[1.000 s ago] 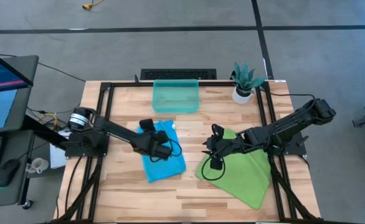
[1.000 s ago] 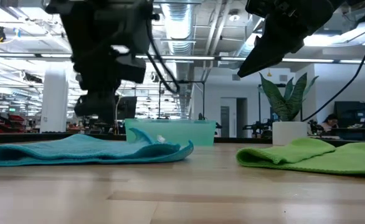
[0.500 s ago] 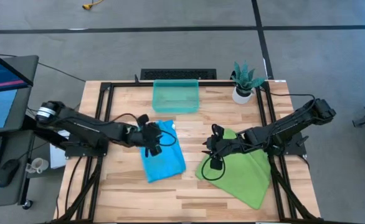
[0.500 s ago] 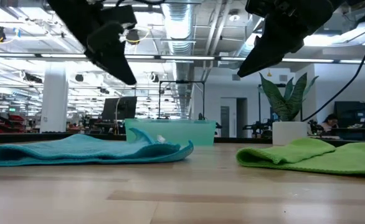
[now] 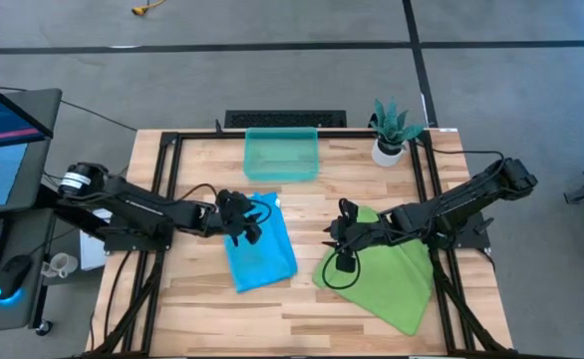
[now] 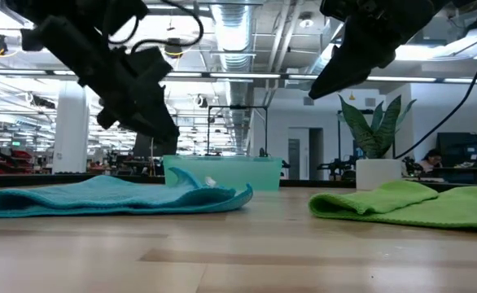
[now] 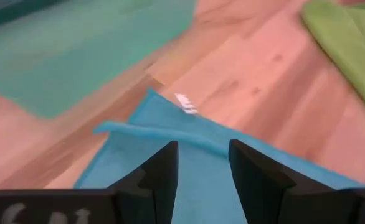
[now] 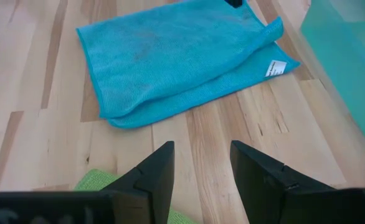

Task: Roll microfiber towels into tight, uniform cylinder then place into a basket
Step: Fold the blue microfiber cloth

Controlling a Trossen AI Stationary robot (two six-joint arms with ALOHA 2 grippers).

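The sky-blue towel point(image 5: 260, 247) lies folded over on the wooden table left of centre, its white label point(image 8: 274, 67) at the far corner. The lime-green towel point(image 5: 384, 277) lies bunched at the right. The teal basket point(image 5: 281, 155) stands at the far middle edge. My left gripper point(image 5: 252, 223) hovers open above the blue towel's far end point(image 7: 195, 134), slanting down with nothing between its fingers. My right gripper point(image 5: 334, 241) hangs open over the green towel's left edge, clear of it in the low view point(image 6: 324, 85).
A white pot with a green plant point(image 5: 388, 150) stands at the far right corner, right of the basket. Black frame rails point(image 5: 167, 189) run along the table's left and right sides. Bare wood point(image 5: 307, 229) lies between the two towels and along the near edge.
My left gripper has risen from just over the blue towel and drawn back a little toward the far-left. It has tipped from pointing straight down to a slant and rolled. Its arm's elbow has swung out toward the table's left edge. The towel lies as before.
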